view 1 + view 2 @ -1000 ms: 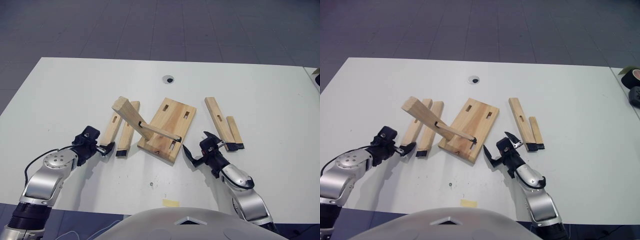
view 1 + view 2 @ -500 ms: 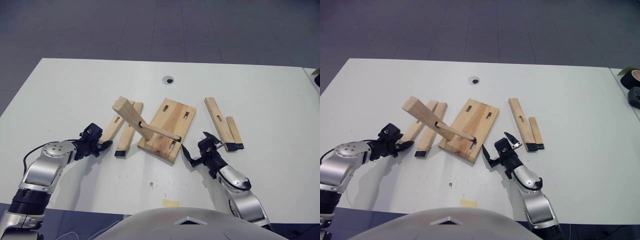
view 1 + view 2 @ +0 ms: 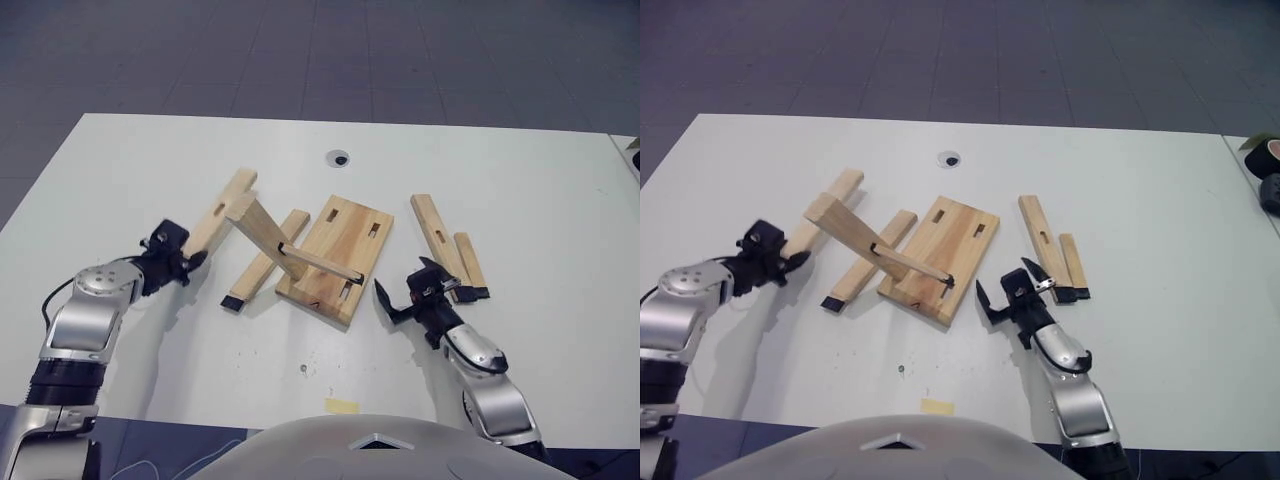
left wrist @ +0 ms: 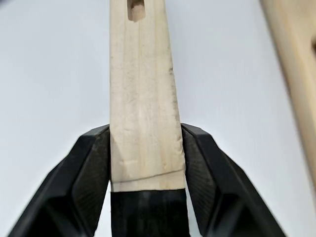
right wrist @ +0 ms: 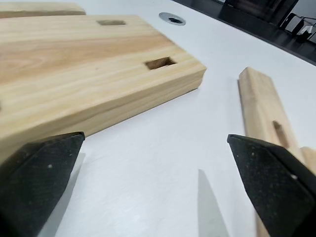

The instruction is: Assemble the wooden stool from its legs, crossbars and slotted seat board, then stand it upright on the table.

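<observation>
You had the left gripper [image 3: 182, 262] closed on a wooden leg [image 3: 222, 208]. Its two fingers [image 4: 91, 168] pinched the leg from both sides, right where the bare wood met the black tip. The rest of the leg ran straight out past the fingertips over the white table [image 3: 520, 180].

Just beyond that held leg, away from the fingers, a second leg [image 3: 265, 272] lay flat with its black end nearest you. Past it sat the slotted seat board [image 3: 340, 225], and a third leg [image 3: 268, 232] rose tilted out of one of its near slots.

You had the right gripper [image 3: 408, 285] low over the table with its fingers [image 5: 42, 177] spread wide and nothing between them but bare tabletop. The seat board's near edge lay close outside one finger. Outside the other finger lay a fourth leg [image 3: 435, 232], with a short crossbar [image 3: 467, 262] just beside it. The dark ends of both were near that fingertip, but I could not tell whether they touched it.
</observation>
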{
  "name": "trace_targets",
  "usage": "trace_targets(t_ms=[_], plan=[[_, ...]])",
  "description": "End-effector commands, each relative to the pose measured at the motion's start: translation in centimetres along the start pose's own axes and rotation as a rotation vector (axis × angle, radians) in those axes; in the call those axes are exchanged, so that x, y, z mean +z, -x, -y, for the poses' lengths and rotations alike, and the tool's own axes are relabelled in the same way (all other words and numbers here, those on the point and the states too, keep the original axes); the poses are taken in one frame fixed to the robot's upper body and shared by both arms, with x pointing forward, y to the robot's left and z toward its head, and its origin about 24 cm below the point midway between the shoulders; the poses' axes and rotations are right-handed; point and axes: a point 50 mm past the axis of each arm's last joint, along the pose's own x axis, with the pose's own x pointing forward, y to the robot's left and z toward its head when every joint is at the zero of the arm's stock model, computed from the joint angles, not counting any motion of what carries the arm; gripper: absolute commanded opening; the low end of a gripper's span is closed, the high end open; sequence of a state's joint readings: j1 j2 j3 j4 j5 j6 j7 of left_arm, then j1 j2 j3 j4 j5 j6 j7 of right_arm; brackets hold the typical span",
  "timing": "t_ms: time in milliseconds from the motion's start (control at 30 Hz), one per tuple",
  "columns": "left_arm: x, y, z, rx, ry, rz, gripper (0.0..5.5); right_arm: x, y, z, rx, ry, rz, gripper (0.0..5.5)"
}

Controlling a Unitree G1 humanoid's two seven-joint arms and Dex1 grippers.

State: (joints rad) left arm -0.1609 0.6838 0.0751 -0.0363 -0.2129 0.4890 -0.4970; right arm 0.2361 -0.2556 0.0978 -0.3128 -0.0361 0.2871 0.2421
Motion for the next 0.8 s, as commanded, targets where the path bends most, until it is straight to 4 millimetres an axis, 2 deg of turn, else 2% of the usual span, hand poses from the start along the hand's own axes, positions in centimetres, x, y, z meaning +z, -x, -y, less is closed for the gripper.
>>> trace_targets(t_ms=[33,67,133,200,300,400,533,800], plan=[[8.1,0.8,-0.6,0.053,-0.039,0.386,2.08,5.6,-1.1,5.8,-0.086,-0.101,0.203,5.40],[9.5,1.2,-0.7,0.057,-0.065,0.448,2.08,7.7,-1.1,7.1,-0.079,-0.185,0.289,5.40],[11.5,1.8,-0.7,0.043,-0.156,0.530,2.08,11.7,-0.3,8.1,0.042,-0.402,0.475,5.40],[13.0,2.2,-0.1,-0.004,-0.285,0.583,2.08,15.2,0.8,7.6,0.261,-0.583,0.641,5.40],[13.9,2.5,1.4,-0.103,-0.437,0.631,2.08,18.0,2.1,6.3,0.514,-0.783,0.781,5.40],[14.1,2.8,3.3,-0.223,-0.502,0.671,2.08,19.2,2.1,4.9,0.658,-0.929,0.814,5.40],[13.9,2.9,5.3,-0.388,-0.516,0.687,2.08,19.5,1.0,4.1,0.702,-1.037,0.782,5.40],[13.0,2.7,6.6,-0.518,-0.546,0.669,2.08,20.3,-0.9,2.8,0.745,-1.147,0.726,5.40]])
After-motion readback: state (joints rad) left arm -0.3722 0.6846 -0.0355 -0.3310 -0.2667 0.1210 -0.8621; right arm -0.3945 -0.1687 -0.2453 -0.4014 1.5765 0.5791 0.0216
